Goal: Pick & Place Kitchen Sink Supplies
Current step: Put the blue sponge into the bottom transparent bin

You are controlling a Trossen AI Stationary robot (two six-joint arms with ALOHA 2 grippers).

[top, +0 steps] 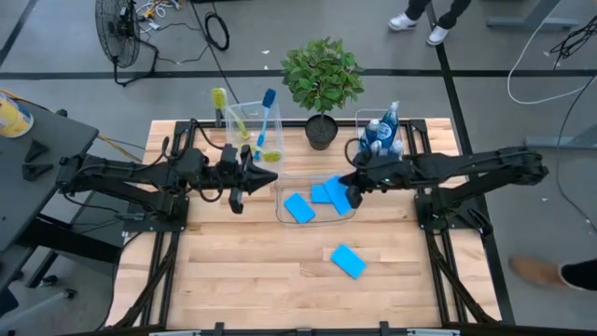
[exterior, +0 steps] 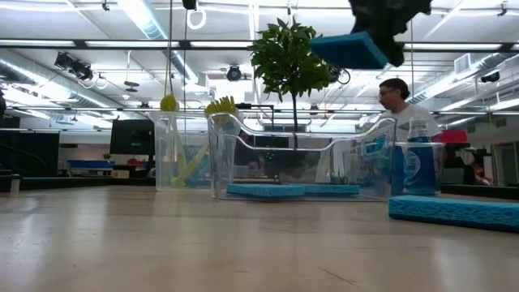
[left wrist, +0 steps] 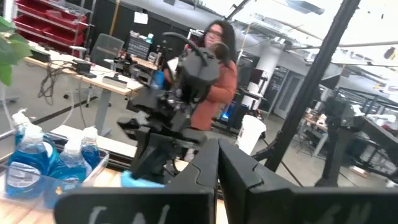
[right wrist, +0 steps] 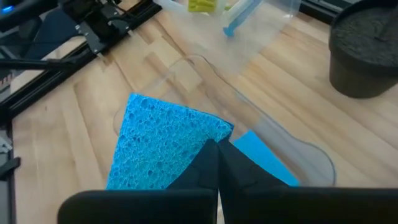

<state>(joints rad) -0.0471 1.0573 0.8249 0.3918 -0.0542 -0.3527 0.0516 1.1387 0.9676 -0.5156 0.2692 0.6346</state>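
Observation:
My right gripper (top: 345, 189) hangs over the right part of the clear middle bin (top: 280, 210), shut on a flat bright-blue sponge (right wrist: 163, 144). In the low view that sponge (exterior: 350, 49) shows high above the bin. Two more sponges (top: 298, 207) (top: 322, 193) lie flat on the bin's floor. Another sponge (top: 348, 261) lies flat on the table, nearer the front. My left gripper (top: 272, 175) is shut on nothing and hovers by the bin's left end. Brushes (top: 266, 117) stand in a bin at the back left. Bottles of blue liquid (top: 382, 131) stand in one at the back right. My right gripper pinches the sponge between its two fingers at one end (right wrist: 200, 148). The fingers come slanting down from the table's right. The sponge sticks out past the fingertips toward the left, close to level, lifted clear above the bin.
A potted plant (top: 322, 89) stands at the back middle, between the brush bin (top: 233, 112) and the bottle bin (top: 359, 117). Bare wood lies in front of the middle bin, around the loose sponge. A person (exterior: 401, 101) is behind the table.

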